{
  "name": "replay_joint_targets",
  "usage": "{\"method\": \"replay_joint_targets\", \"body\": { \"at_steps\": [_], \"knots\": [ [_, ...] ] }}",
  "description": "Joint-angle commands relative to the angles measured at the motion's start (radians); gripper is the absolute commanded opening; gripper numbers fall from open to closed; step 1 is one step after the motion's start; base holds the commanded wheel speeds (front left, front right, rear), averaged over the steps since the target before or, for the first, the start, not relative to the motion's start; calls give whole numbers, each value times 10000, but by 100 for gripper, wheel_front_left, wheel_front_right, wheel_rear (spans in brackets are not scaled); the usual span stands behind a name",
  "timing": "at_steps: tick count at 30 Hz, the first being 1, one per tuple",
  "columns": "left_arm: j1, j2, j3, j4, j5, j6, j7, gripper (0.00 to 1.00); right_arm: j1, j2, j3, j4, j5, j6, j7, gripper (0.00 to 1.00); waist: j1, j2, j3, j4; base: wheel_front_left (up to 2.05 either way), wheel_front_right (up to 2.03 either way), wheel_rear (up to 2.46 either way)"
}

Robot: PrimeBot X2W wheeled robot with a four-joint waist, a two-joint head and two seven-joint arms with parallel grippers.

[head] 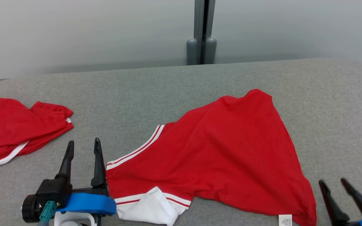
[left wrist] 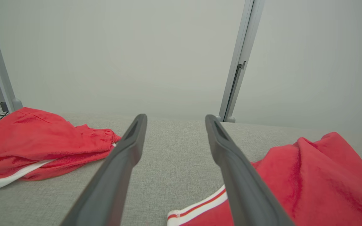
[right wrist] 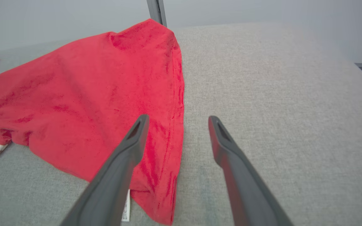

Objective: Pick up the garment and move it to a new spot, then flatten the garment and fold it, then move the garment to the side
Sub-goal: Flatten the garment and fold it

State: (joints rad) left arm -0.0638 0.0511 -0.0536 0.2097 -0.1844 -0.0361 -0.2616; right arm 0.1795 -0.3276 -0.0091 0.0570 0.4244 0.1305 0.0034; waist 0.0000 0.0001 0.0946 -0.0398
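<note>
Far left of the head view: second red garment (head: 14,128), bunched in a heap with a white edge showing, well apart from the action, probably parked out of the way. Lower left: left gripper (head: 84,142), fingers spread, nothing between them, hovering just beside the striped trim (head: 137,150), likely staged to take that edge for flattening. Centre to right: the garment (head: 225,150), red, lies on the grey padded table (head: 168,81), spread in a rough triangle, not flat. A peak stands at its upper right, a white patch (head: 151,208) is turned out at the bottom edge, and a care label (head: 285,219) shows at the lower right corner. It looks set down at its new spot, with flattening not yet done. Lower right: right gripper (head: 332,181), fingers spread and empty. In the right wrist view it sits just off the garment's corner by the label, placed well for tugging that corner outward.
</note>
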Motion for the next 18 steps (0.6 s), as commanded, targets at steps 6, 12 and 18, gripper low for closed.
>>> {"method": "replay_joint_targets", "body": {
  "at_steps": [6,12,18],
  "knots": [
    [143,39,144,-85,66,-5,-51,100,-868,808,-656,-309,-827,3,-1010,100,0,-1,-59,49,0,0,0],
    [116,58,211,-124,87,2,-49,100,-1602,1711,-537,-292,-1541,3,-1523,100,0,-1,1,136,0,0,0],
    [83,62,219,-85,115,-28,-51,100,-2042,2340,-202,-148,-2044,5,-1740,100,0,-1,21,256,0,0,0]
  ]
}}
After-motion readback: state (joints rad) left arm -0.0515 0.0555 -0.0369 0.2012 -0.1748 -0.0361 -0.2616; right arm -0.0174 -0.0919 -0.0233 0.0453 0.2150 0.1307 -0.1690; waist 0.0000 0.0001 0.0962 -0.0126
